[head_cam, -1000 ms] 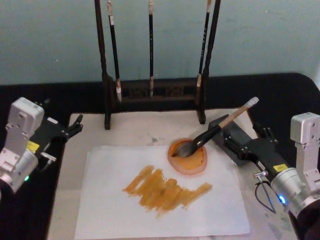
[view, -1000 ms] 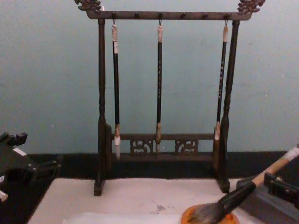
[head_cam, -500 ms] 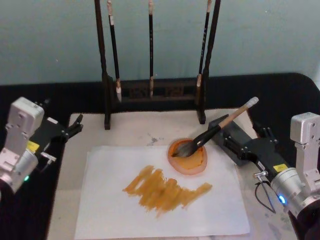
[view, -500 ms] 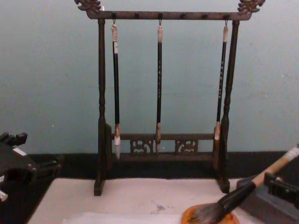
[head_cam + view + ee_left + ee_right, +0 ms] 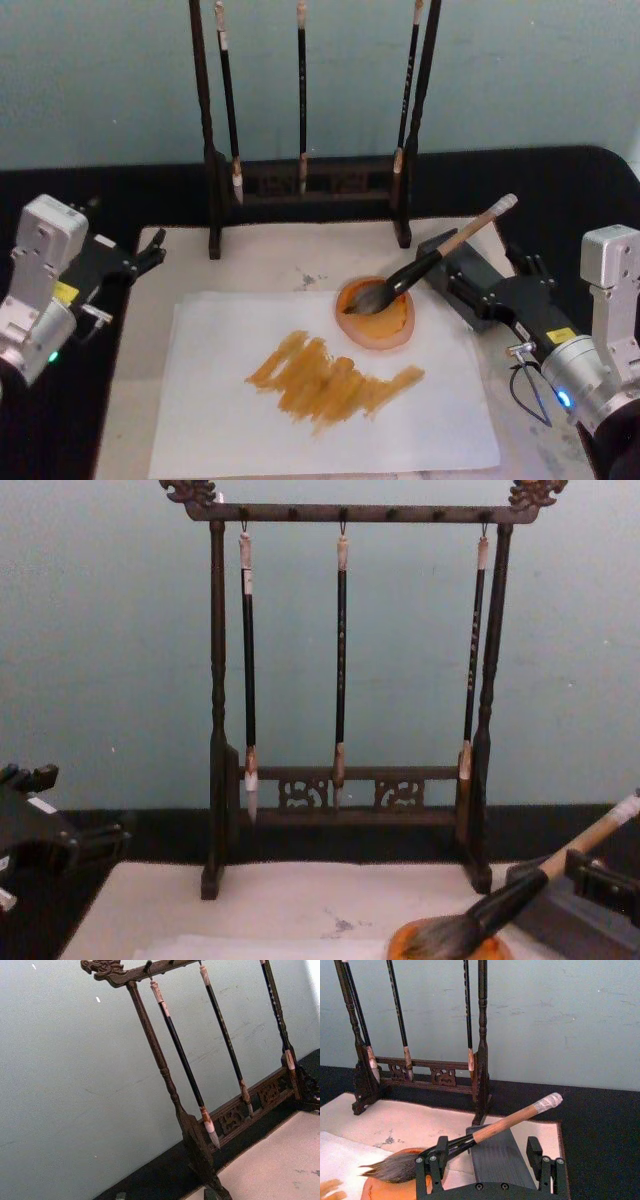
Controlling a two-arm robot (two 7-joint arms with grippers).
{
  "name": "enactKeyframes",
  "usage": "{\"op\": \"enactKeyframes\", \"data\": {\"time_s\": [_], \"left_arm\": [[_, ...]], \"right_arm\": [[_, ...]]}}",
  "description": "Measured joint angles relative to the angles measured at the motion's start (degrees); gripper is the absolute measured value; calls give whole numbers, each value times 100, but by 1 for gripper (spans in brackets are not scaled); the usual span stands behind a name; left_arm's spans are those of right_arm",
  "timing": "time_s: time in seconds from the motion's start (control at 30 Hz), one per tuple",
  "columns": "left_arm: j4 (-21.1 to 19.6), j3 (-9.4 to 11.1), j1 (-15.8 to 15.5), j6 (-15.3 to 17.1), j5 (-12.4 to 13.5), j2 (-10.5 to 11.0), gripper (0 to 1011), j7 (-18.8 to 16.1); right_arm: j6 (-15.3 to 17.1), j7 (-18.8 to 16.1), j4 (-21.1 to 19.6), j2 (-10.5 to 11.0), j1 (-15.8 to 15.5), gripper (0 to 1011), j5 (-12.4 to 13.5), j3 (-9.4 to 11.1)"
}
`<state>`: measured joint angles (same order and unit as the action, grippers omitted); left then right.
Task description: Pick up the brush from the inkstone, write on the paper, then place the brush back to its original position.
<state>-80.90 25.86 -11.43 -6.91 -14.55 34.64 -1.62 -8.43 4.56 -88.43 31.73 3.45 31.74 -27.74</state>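
Observation:
The brush (image 5: 420, 265) lies slanted, its bushy bristles in the round orange-brown inkstone (image 5: 385, 330) and its tan handle propped on a grey block (image 5: 470, 262). The white paper (image 5: 220, 420) lies in front of the dish and carries orange-brown strokes (image 5: 330, 380). My right gripper (image 5: 490, 277) sits just right of the block, open. In the right wrist view its fingers (image 5: 427, 1170) stand wide apart, nearer than the brush (image 5: 505, 1122), and are not gripping it. My left gripper (image 5: 140, 255) rests open at the table's left edge, away from the paper.
A dark wooden rack (image 5: 300, 185) with three thin black brushes hanging from it stands at the back of the cream mat (image 5: 270, 265). The mat lies on a black tabletop (image 5: 560, 190) before a pale teal wall.

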Motion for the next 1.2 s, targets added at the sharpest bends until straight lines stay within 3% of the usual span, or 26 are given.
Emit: {"op": "enactKeyframes", "data": {"time_s": [1.2], "left_arm": [[0, 0, 0, 0, -1, 0, 1010, 0]], "right_arm": [[0, 0, 0, 0, 0, 1000, 1, 0]]}}
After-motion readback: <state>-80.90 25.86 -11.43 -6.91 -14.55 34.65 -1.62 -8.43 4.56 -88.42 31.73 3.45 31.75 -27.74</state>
